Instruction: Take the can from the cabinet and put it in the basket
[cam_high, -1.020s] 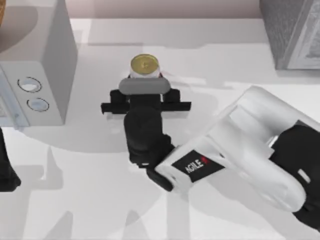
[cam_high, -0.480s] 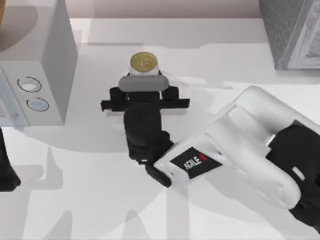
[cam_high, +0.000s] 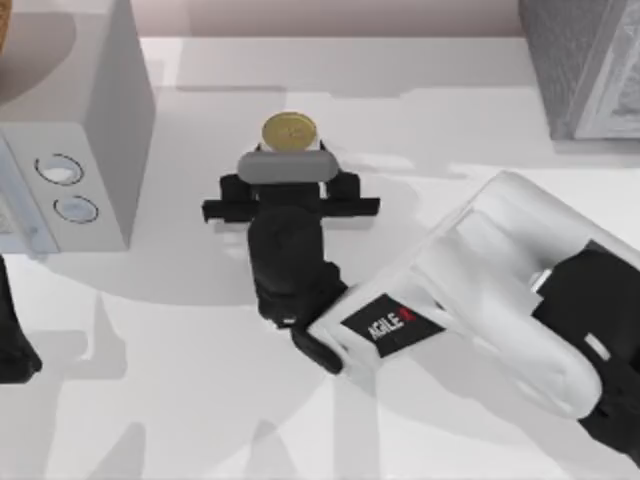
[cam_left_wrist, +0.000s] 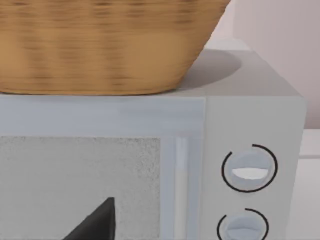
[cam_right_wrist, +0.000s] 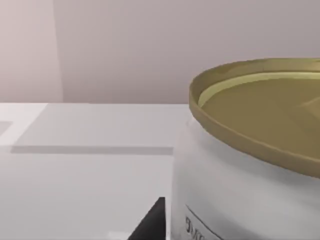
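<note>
While upright on table (cam_high: 420, 100), can (cam_high: 289, 131) sits at right claw (cam_high: 289, 160) tip; claw width unclear.

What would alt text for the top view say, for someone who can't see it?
Seen from above, the right gripper is at a gold-topped can standing on the white table, mid-table. A light grey box with two dials sits at the left edge, a dark speckled cabinet at the far right corner.
</note>
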